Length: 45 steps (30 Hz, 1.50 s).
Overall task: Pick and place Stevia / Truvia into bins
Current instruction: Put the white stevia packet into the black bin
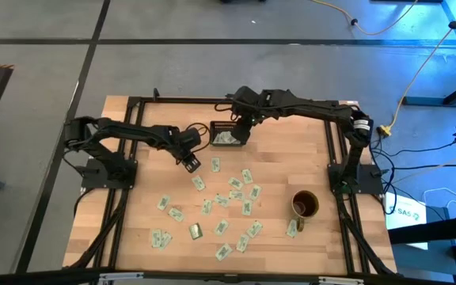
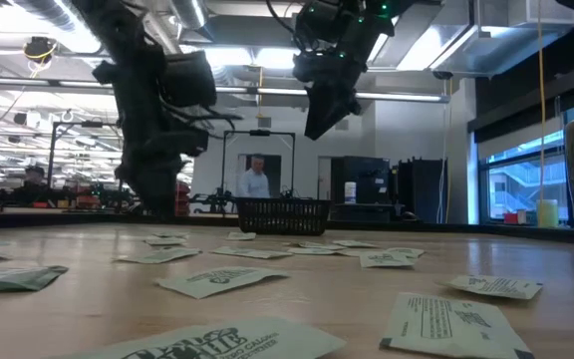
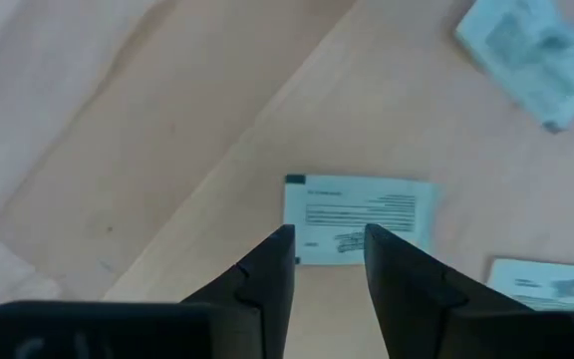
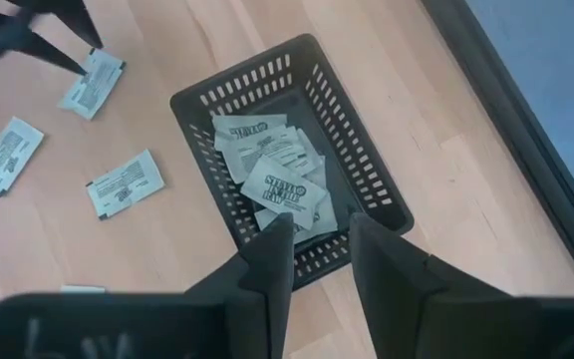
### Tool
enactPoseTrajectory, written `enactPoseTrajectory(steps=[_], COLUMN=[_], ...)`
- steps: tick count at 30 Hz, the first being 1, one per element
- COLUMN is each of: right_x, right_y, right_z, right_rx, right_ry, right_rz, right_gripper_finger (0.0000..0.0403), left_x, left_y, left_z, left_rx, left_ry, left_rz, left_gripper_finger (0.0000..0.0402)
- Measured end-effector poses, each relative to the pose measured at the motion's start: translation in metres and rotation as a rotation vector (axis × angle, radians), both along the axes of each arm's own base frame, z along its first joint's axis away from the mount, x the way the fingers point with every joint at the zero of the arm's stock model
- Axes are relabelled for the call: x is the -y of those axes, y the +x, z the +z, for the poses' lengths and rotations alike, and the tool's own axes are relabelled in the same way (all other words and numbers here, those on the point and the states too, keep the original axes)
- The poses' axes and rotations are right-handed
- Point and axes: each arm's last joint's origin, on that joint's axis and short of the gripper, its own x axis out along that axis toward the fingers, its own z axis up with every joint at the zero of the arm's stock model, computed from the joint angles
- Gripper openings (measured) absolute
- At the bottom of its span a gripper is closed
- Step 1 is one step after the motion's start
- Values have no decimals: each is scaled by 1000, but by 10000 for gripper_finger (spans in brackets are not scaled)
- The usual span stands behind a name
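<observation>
With the left end effector point(image 3: 329, 249) spread low over a Stevia packet point(image 3: 360, 216) on the bench point(image 1: 133, 206), straddle its short width squarely before closing, while the empty, spread right end effector point(image 4: 312, 239) hovers over the bin point(image 4: 387, 194).

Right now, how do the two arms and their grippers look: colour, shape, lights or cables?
Both arms are black and slim, built of jointed segments, on dark bases at the table's sides. The left gripper and right gripper each end in two dark, wedge-shaped fingers tapering to narrow tips. In the low view small green lights glow on the upper arm housing. No markings can be read on them.
</observation>
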Motion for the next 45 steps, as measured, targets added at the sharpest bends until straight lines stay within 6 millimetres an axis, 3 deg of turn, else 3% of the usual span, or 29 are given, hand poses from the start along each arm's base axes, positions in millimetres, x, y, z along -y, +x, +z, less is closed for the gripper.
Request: enactPoseTrajectory(steps=[12, 28, 34, 45], right_x=[0, -1, -7, -38], right_y=[-1, -3, -8, -19], right_z=[-1, -2, 7, 30], right_rx=[-13, -35, -15, -6], right_ry=[5, 12, 55, 45], right_rz=[0, 2, 30, 124], right_gripper_finger=[104, 104, 104, 104], left_x=[-2, -1, -3, -7], left_y=[2, 2, -2, -1], left_z=[-20, -21, -6, 46], left_rx=[-100, -96, -133, -8], left_ry=[-17, -58, -65, 5], left_rz=[28, 33, 6, -34], left_gripper_finger=[114, 22, 4, 3])
